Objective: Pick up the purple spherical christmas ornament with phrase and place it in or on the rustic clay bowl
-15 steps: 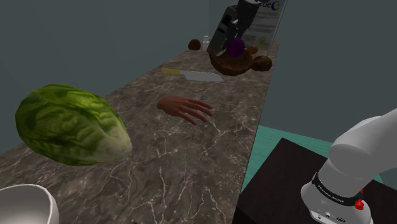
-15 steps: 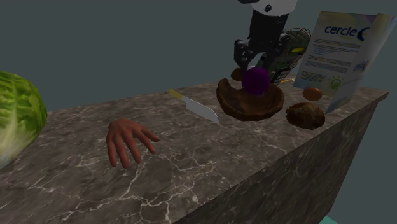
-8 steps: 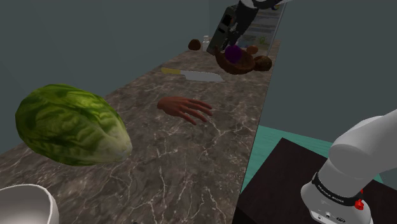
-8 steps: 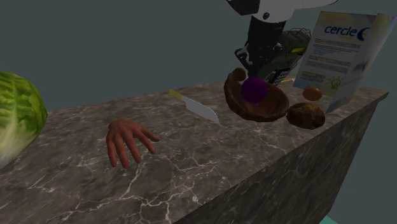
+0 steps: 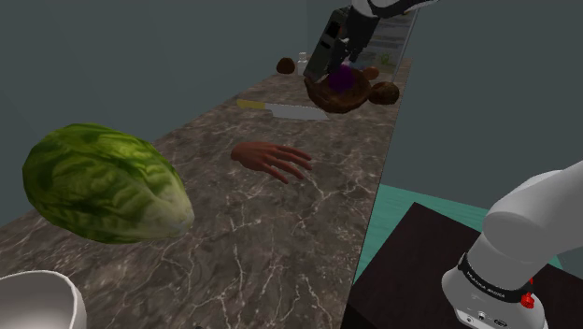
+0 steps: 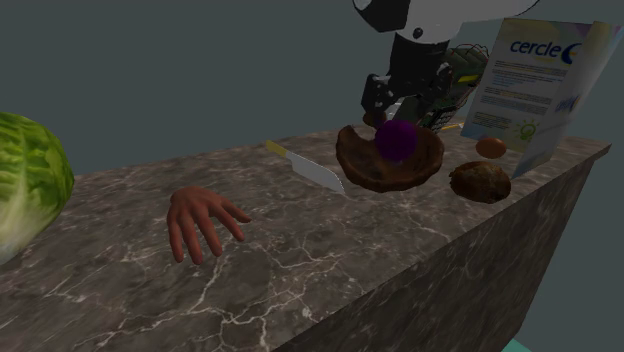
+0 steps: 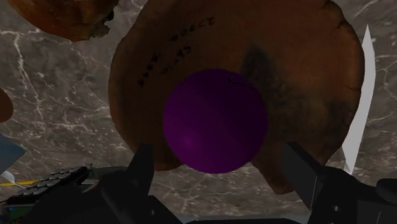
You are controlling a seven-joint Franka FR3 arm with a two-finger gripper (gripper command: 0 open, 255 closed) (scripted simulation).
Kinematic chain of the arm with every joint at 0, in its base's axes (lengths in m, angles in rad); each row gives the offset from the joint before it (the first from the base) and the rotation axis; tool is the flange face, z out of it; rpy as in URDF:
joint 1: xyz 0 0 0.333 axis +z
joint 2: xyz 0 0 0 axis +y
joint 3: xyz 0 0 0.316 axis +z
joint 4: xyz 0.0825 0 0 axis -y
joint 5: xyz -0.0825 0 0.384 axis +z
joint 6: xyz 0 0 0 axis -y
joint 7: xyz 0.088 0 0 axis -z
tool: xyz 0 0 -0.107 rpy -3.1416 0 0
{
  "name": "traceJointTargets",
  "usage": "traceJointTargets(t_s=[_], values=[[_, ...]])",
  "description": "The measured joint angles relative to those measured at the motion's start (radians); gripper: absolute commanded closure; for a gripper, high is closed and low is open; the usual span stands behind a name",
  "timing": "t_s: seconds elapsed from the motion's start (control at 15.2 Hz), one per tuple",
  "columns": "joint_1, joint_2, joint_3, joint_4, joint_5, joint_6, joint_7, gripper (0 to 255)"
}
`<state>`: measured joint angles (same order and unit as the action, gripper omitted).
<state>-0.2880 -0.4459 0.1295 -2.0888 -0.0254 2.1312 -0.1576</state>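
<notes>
The purple ornament (image 7: 214,121) is a plain smooth ball that rests inside the brown clay bowl (image 7: 299,76). The bowl (image 6: 365,170) stands near the far end of the marble counter, with the ornament (image 6: 400,140) toward its far side. My black gripper (image 6: 400,98) hangs just above the ball. In the wrist view the gripper (image 7: 217,154) is open, its fingers (image 7: 141,170) standing apart on either side of the ball without touching it. From the shoulder view the gripper (image 5: 347,51) is over the ornament (image 5: 342,78) and the bowl (image 5: 332,96).
A knife (image 6: 312,170) lies beside the bowl. A model hand (image 6: 198,222) lies mid-counter, and a green cabbage (image 5: 103,182) and a white bowl (image 5: 33,297) sit at the near end. Brown lumps (image 6: 480,182), a leaflet (image 6: 535,75) and a dark keypad (image 7: 54,184) crowd the far end. The counter edge (image 6: 480,235) drops off close by.
The fingers have parted and the gripper has moved down a little. The bowl, tipped up half a second ago, has settled flat with the ball in it.
</notes>
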Motion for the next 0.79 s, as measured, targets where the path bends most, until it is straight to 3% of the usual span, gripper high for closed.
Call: traceJointTargets(t_s=[0.4,0.79], values=[[0.003,-0.038,-0.004,0.07,0.005,-0.108,-0.006,0],[0.003,-0.039,-0.004,0.086,0.006,-0.127,-0.006,0]])
